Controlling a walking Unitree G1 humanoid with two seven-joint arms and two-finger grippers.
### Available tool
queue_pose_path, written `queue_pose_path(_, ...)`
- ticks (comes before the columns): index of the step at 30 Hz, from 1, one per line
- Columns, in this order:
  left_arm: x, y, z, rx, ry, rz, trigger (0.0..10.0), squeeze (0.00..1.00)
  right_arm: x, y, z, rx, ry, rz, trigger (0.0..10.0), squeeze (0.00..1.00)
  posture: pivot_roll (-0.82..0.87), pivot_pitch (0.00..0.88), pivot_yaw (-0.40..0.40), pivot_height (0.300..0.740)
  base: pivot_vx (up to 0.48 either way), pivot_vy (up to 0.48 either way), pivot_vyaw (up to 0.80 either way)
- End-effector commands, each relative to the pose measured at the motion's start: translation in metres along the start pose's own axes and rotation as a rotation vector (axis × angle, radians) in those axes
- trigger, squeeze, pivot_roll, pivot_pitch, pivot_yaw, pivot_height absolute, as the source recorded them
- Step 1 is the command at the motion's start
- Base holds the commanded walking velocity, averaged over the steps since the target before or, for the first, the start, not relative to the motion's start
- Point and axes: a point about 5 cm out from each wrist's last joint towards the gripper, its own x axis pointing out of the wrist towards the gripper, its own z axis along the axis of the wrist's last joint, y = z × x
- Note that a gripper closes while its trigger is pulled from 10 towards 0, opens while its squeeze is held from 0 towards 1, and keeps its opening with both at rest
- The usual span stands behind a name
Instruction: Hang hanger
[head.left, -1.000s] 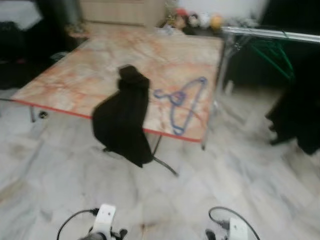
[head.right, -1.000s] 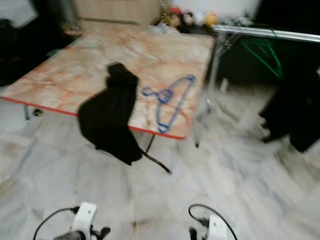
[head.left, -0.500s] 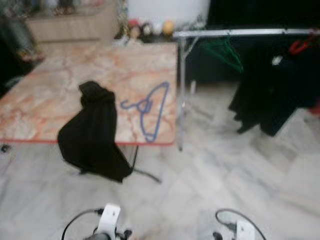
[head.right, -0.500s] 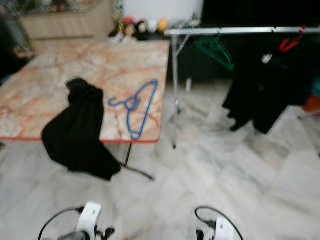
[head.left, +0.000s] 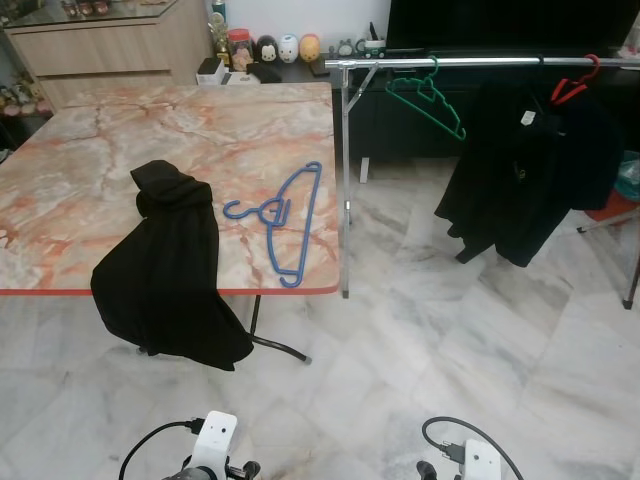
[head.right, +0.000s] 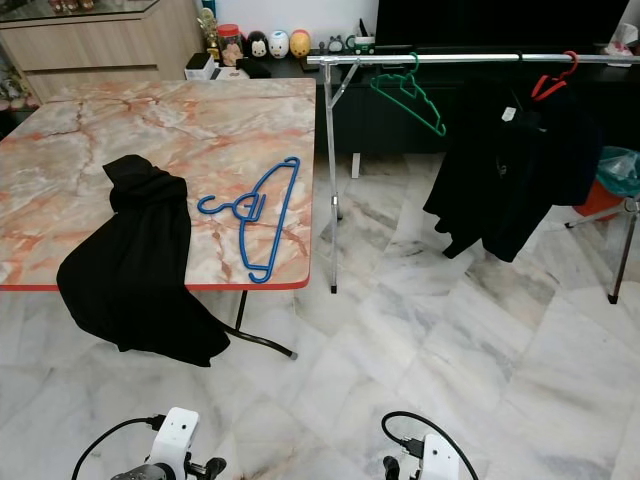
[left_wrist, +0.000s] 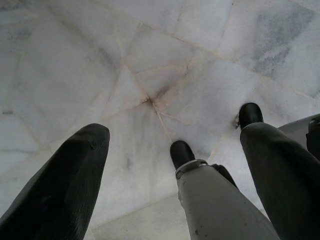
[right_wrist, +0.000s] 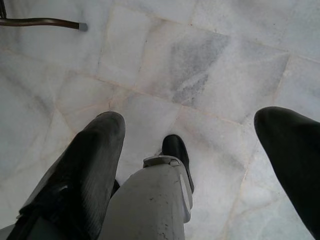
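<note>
A blue hanger (head.left: 285, 215) lies flat on the marble-patterned table (head.left: 120, 130), near its right edge. Beside it a black garment (head.left: 170, 270) drapes over the table's front edge. Right of the table stands a metal clothes rack (head.left: 480, 62) carrying a green hanger (head.left: 428, 95) and a red hanger (head.left: 570, 88) with a black garment (head.left: 520, 170). Both arms hang low, well short of the table. My left gripper (left_wrist: 175, 131) and my right gripper (right_wrist: 192, 117) are open, pointing down at the floor and my feet, holding nothing.
A wooden cabinet (head.left: 100, 45) and small figurines (head.left: 285, 47) stand behind the table. A table leg foot (head.left: 280, 348) reaches out over the marble floor. A rack leg (head.left: 632, 270) stands at the far right. Open floor lies between me and the table and rack.
The camera has swung to the right and the blur has cleared, so more of the rack is in view. The hanger and garments have not moved; the hanging arms have swung with the camera.
</note>
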Motion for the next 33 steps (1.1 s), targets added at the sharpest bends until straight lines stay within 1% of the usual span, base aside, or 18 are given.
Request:
queue_pose_path(1,-0.0008,0.0008,-0.0034,0.012,0.009,0.000,10.0,0.00,-0.0005,-0.0004,-0.0018,0.010,0.002,-0.004,10.0,0.00,-0.03,0.000,0.052,0.740,0.000,-0.281,0.00)
queue_pose_path(10,-0.0002,-0.0030,-0.0035,-0.001,0.005,-0.004,10.0,0.00,-0.0005,-0.0018,-0.0007,0.015,-0.004,-0.012,10.0,0.00,-0.04,0.000,0.052,0.740,0.000,-0.278,0.00)
queue_pose_path(21,-0.0005,-0.0023,-0.0048,-0.010,0.006,-0.002,10.0,0.00,-0.0004,-0.0028,-0.0005,0.015,0.000,-0.015,10.0,0.00,-0.04,0.000,0.052,0.740,0.000,-0.277,0.00)
queue_pose_path(32,-0.0009,-0.0007,-0.0051,-0.013,0.007,0.001,10.0,0.00,-0.0004,-0.0025,-0.0011,0.026,0.003,-0.020,10.0,0.00,-0.04,0.000,0.051,0.740,0.000,0.000,0.00)
queue_pose_path(33,-0.0009,-0.0007,-0.0052,-0.013,0.007,0.002,10.0,0.00,-0.0004,-0.0024,-0.0012,0.027,0.003,-0.020,10.0,0.00,-0.04,0.000,0.051,0.740,0.000,0.000,-0.72)
